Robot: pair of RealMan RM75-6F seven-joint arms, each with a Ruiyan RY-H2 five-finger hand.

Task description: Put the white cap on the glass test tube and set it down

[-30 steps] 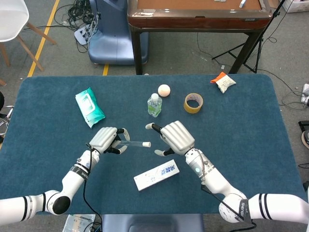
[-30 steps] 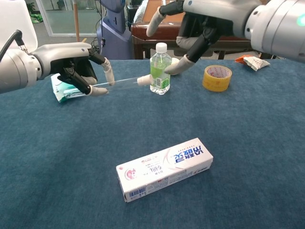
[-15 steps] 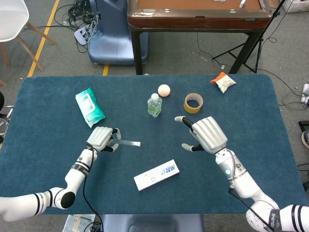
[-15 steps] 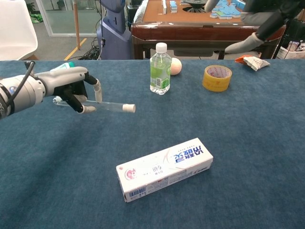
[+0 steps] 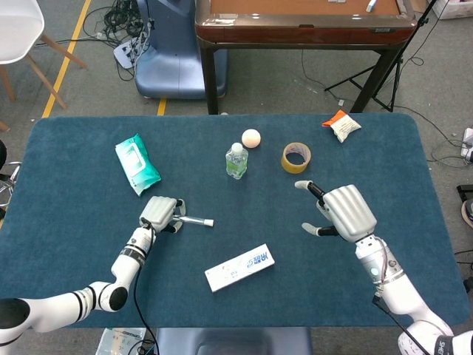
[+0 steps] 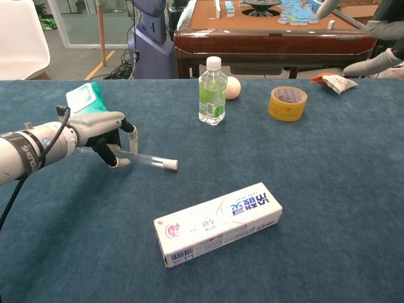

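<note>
Glass, thin-walled and smooth: I judge the test tube [image 6: 146, 160] light, stiff, fragile and liable to slip or roll once freed. My left hand [image 6: 104, 134] holds it toward its closed end, fingers curled round the shaft, on the near left part of the blue table [image 5: 384, 155]. The white cap [image 6: 171, 165] sits on the tube's right end, pointing toward the middle. The tube lies low and nearly level; I cannot tell whether it touches the cloth. I grip on the shaft, away from the cap, with light pressure only.

My right hand [image 5: 341, 213] hovers over the right part of the table, fingers spread, holding nothing, well apart from the tube.

Count of items:
- one test tube, one cap;
- one toothpaste box [image 6: 218, 223], near centre;
- one small bottle [image 6: 213, 91], far centre;
- one egg-like ball [image 5: 251, 137] beside it;
- one tape roll [image 6: 288, 103];
- one green wipes pack [image 5: 137, 163], far left;
- one snack packet [image 5: 342, 125], far right.
</note>
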